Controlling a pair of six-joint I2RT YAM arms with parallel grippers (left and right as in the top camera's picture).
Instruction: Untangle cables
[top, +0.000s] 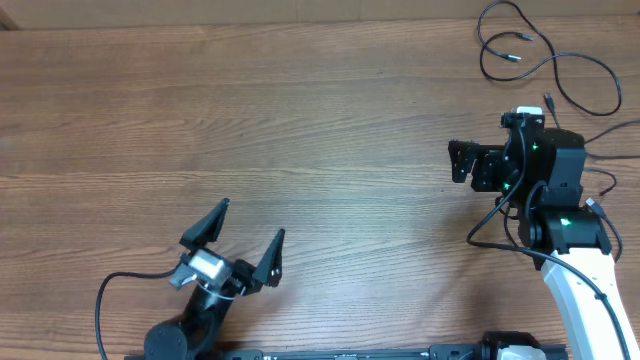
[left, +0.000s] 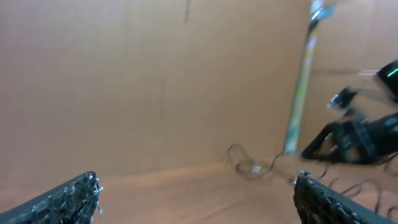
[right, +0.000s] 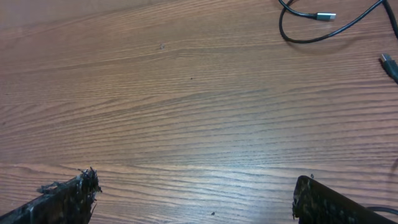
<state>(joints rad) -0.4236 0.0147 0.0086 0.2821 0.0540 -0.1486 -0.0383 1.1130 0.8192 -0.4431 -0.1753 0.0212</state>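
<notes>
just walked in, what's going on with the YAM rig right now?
Nothing is being handled yet. Both arms hover over the wooden table with open, empty end effectors: the left end effector near the arm bases, the right end effector further out. The black cables lie loose at the far right corner, untouched.

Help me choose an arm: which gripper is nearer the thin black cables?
Right. The right gripper is close by the thin black cables; the left gripper is far across the table.

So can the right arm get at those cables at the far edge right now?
Probably yes. The cables lie loose on the bare table close to the right gripper. Nothing stands between them, and its jaws are open and empty. It would have to turn toward them, though.
</notes>
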